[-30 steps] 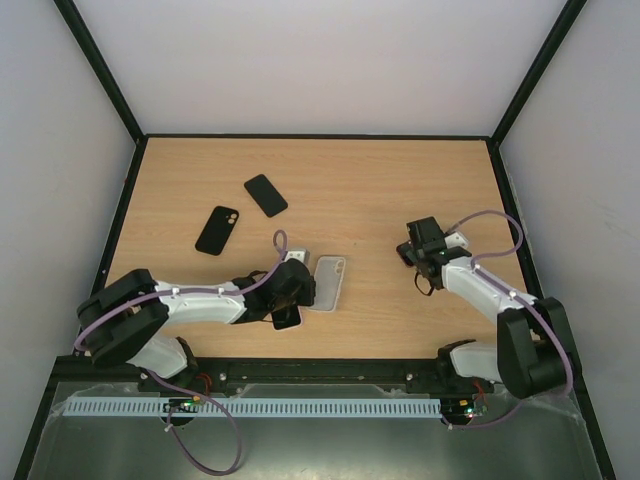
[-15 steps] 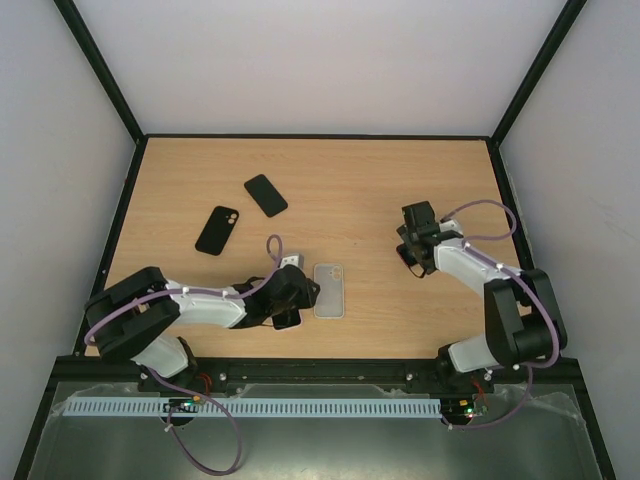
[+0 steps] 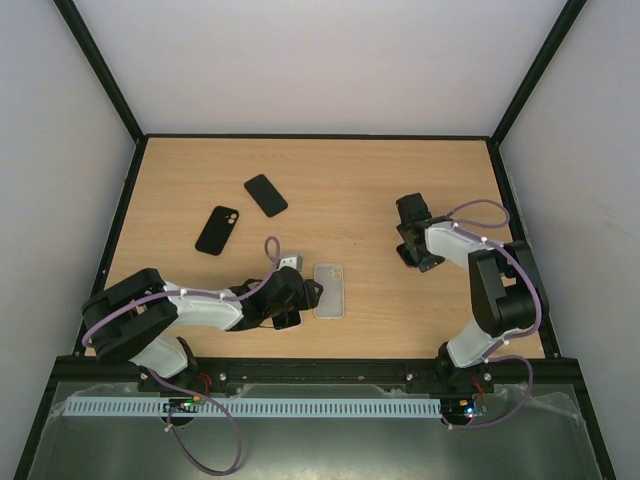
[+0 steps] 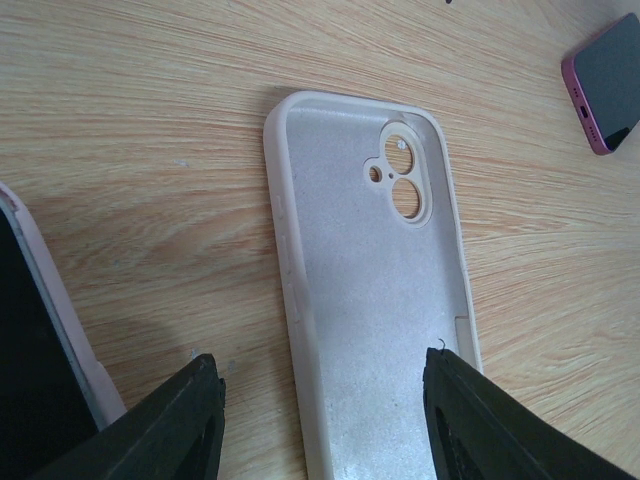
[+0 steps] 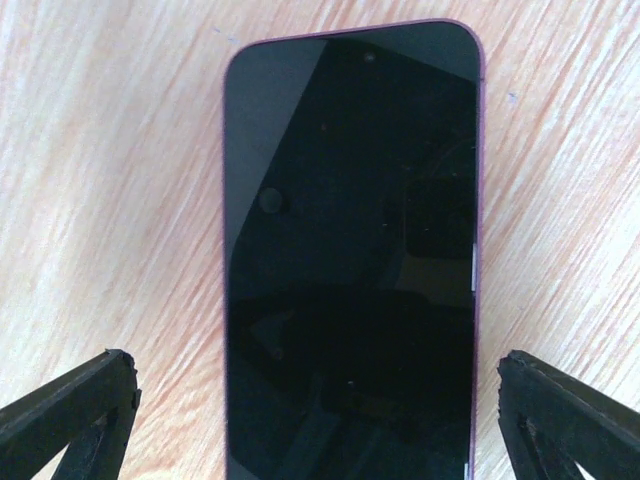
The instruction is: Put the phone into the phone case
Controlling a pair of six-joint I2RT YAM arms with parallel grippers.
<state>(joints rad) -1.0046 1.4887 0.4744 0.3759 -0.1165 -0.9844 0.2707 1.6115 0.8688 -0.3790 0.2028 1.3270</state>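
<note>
Top external view, this instant: the right tool now hangs over the pink-edged phone on the right half of the surface, having swung in from nearer the edge over the past second. The pale phone case, skewed a second ago, has lain square and hollow side up just right of the left tool for the last half second. Judged from that, the case looks staged and the pick-up of the phone is the step in hand. Phone and case remain well apart, so the insertion itself is not yet begun.

Seen from the right wrist, that tool is spread wide. Its fingers flank the phone's near end without touching it, and the phone lies flat, screen up.

Seen from the left wrist, the left tool is likewise wide apart and holds nothing. Its fingers straddle the case's left long wall. Whether the right-hand finger grazes the case rim cannot be told.

A black case and a black phone lie far left, out of play.
</note>
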